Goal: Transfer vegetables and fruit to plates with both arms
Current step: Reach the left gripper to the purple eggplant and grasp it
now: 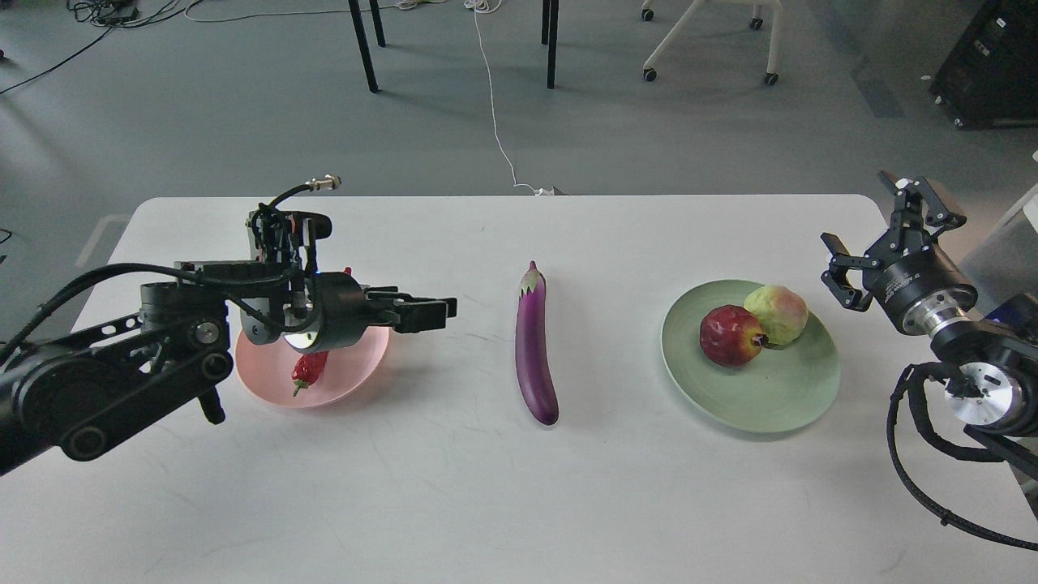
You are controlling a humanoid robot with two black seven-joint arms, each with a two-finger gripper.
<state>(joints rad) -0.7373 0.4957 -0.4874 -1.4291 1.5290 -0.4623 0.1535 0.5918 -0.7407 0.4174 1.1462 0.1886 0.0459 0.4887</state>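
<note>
The red chili pepper [308,369] lies on the salmon-pink plate [353,369], mostly hidden under my left arm's wrist. My left gripper [442,308] reaches right past the plate's edge, slightly open and empty, a short way left of the purple eggplant [535,349], which lies lengthwise on the table's middle. The dark-red pomegranate [730,335] and the yellow-green fruit [777,314] sit touching on the pale green plate [762,401]. My right gripper [882,231] is open and empty, raised to the right of the green plate.
The white table [486,503] ends just behind the plates' far side. Beyond it are grey floor, black chair legs [551,40], a white cable [495,105] and a white rolling chair [705,40]. My right arm's cables [916,454] hang over the table's right edge.
</note>
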